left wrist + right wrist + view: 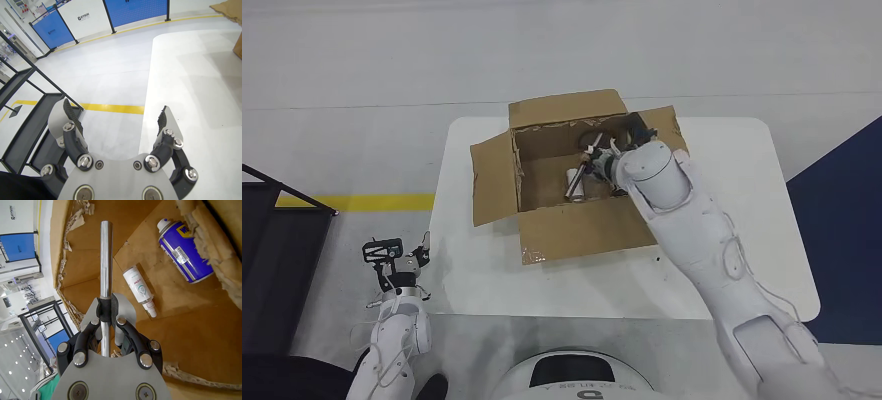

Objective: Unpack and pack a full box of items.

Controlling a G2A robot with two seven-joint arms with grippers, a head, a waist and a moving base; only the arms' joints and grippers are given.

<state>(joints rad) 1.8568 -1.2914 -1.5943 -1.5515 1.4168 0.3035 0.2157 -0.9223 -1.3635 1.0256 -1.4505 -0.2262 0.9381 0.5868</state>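
One rod (pixel 105 262) in right claw (pixel 106 301) (pinched); left claw (pixel 115 106) agape.

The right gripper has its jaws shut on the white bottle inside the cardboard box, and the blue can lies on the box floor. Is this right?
Not the bottle. In the right wrist view the right gripper has its jaws shut on the metal rod; the white bottle lies free on the floor of the cardboard box, like the blue can.

White desk (pixel 732 190), rounded corners. One open cardboard box (pixel 493 182) sits directly on it, at far side, slightly left of centre. Four flaps spread outward, edges torn. Far flap reaches past desk's far edge; near flap lies toward desk's middle.
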